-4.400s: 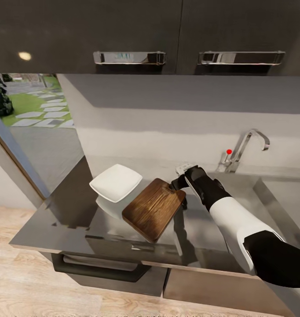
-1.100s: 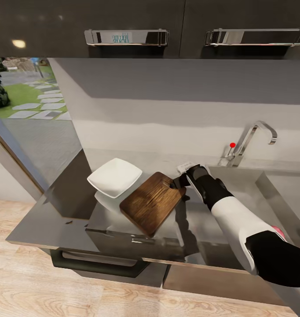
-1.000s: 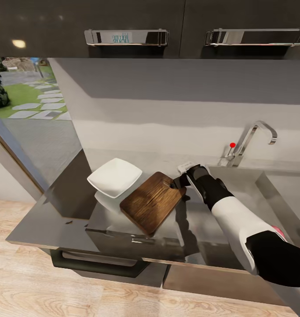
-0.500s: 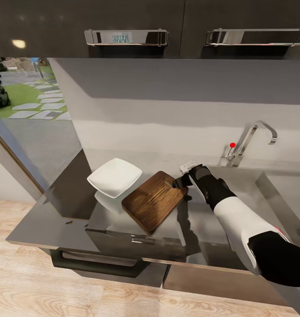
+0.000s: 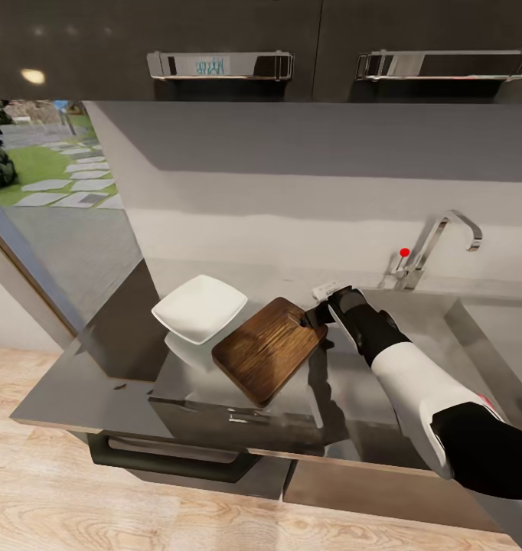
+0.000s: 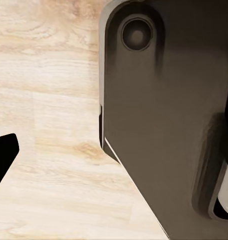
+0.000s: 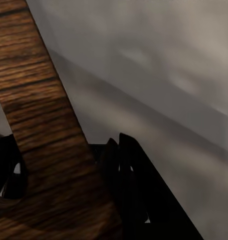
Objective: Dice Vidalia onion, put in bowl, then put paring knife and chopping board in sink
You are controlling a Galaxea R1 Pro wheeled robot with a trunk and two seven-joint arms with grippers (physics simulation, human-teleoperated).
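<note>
Between your right gripper's 2 fingers sits the board's handle end, clamped, the board tilted above the countertop. Just beyond the board's far side from the gripper lies the bowl; behind the gripper, the sink. Your left gripper's opening cannot be told.

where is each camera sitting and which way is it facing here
Head view: on the head, looking forward and down at the countertop, bowl, chopping board and faucet; the right arm reaches in, right gripper at the board's handle end.
Left wrist view: on the left arm, facing the wooden floor and a dark body panel.
Right wrist view: on the right arm, close on the board between dark fingers.
Shared: head and right wrist views both show the board.
</note>
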